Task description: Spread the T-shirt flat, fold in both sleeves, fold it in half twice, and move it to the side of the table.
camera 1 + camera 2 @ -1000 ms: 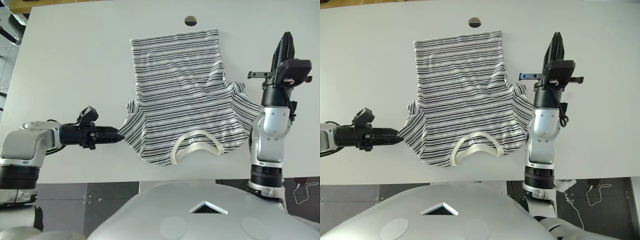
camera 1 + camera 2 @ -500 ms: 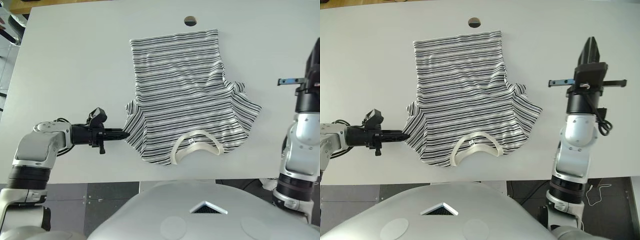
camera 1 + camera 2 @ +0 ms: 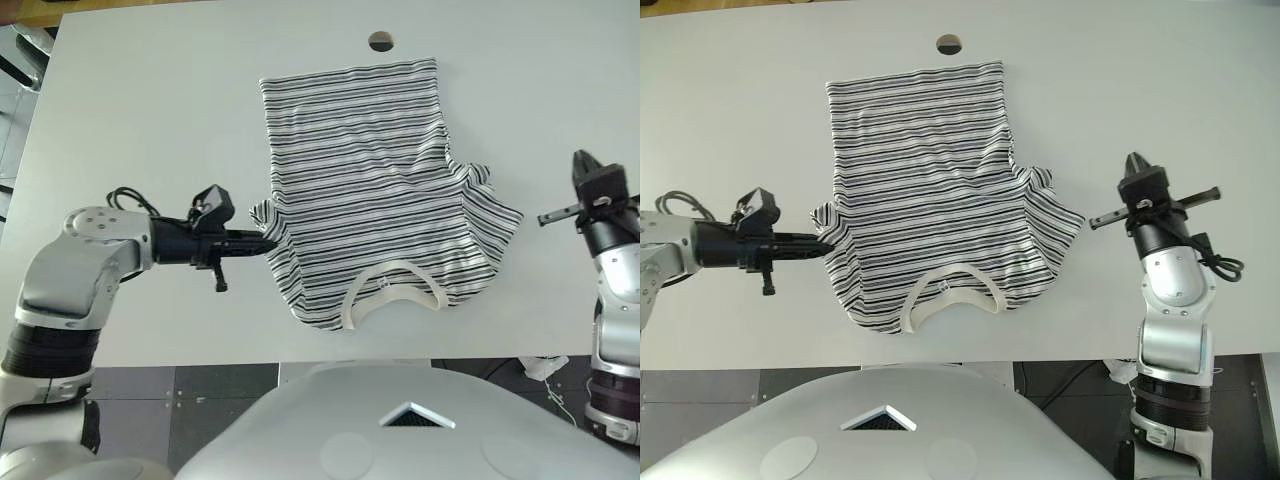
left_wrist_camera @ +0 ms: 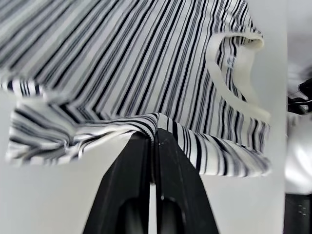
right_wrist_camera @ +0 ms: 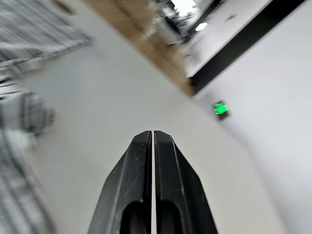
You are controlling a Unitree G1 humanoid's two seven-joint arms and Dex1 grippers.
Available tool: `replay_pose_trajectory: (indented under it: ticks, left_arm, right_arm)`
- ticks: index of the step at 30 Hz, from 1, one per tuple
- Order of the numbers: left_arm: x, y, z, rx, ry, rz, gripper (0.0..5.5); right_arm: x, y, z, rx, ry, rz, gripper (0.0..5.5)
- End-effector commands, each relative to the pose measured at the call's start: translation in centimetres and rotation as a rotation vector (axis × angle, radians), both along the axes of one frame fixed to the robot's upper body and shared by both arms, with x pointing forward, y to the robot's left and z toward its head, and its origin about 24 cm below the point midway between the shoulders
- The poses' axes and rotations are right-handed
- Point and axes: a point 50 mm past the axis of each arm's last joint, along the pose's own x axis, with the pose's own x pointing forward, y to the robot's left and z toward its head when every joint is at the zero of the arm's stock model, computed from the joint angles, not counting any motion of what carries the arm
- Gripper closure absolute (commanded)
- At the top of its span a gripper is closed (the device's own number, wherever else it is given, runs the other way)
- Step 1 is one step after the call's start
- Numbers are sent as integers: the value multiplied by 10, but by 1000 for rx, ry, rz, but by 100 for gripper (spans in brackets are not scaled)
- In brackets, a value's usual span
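Pinching the left sleeve (image 3: 266, 216) of the T-shirt (image 3: 365, 190), the left tool (image 3: 272, 241) is clamped tight on striped fabric. The right tool (image 3: 1137, 162) is pressed closed on nothing, well off the right sleeve (image 3: 1058, 215). Since a second ago the left tool has pushed its sleeve inward, and the right tool has swung clear. One T-shirt and two tools, with the T-shirt lying on the table (image 3: 150, 120).

At the tip of my left gripper (image 4: 153, 132) the T-shirt (image 3: 365, 180) is thin, soft knit cloth, matt and rumpled into fine ridges. Its collar (image 3: 398, 265) is a thicker, plain band. That gripper and my right gripper (image 5: 152, 134) are smooth black plastic with a dull sheen. The counter (image 3: 150, 120) under both is smooth and matt.
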Motion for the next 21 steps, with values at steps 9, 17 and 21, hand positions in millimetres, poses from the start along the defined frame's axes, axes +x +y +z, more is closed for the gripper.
replay_pose_trajectory:
  ticks: [9, 17, 21]
  left_arm:
    - [-1, -57, -20, -41, 38, 14, 427]
    - [-12, -66, -34, -57, 90, 54, 416]
    - [-11, -69, -22, -119, 35, 46, 416]
  right_arm:
    - [8, 7, -31, 368, 256, 130, 418]
    - [4, -13, -30, 443, 329, 109, 406]
    - [-1, -18, -42, 436, 420, 102, 406]
